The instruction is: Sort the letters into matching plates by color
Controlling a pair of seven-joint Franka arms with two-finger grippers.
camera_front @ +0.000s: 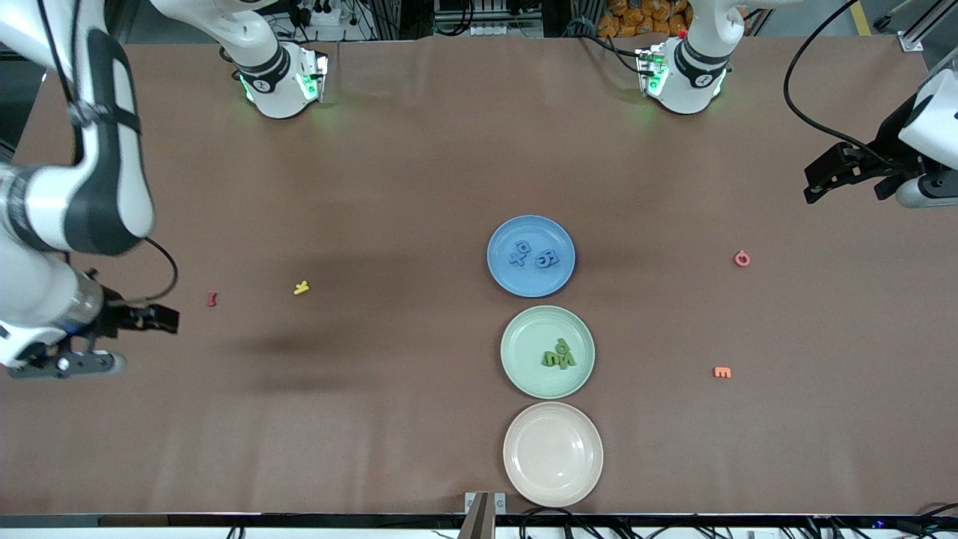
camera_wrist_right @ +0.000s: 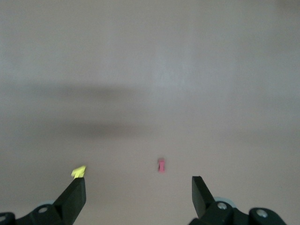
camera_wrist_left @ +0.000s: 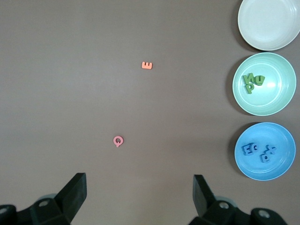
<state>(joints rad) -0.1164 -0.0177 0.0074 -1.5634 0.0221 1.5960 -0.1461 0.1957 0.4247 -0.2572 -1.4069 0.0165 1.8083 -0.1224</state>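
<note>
The blue plate (camera_front: 535, 284) holds several blue letters (camera_front: 547, 259) and lies near the table's middle. The mint green plate (camera_front: 526, 335), nearer the front camera, holds several green letters (camera_front: 559, 356) in a heap. The left wrist view shows both plates, blue (camera_wrist_left: 262, 171) and green (camera_wrist_left: 277, 101), with the blue letters (camera_wrist_left: 249, 149) and the green letters (camera_wrist_left: 253, 81). My left gripper (camera_front: 819, 180) (camera_wrist_left: 139, 187) is open and empty, up over the left arm's end of the table. My right gripper (camera_front: 161, 320) (camera_wrist_right: 138, 187) is open and empty over the right arm's end.
An empty beige plate (camera_front: 552, 454) lies nearest the front camera. A pink Q (camera_front: 742, 259) and an orange E (camera_front: 722, 372) lie toward the left arm's end. A yellow letter (camera_front: 301, 287) and a red letter (camera_front: 212, 299) lie toward the right arm's end.
</note>
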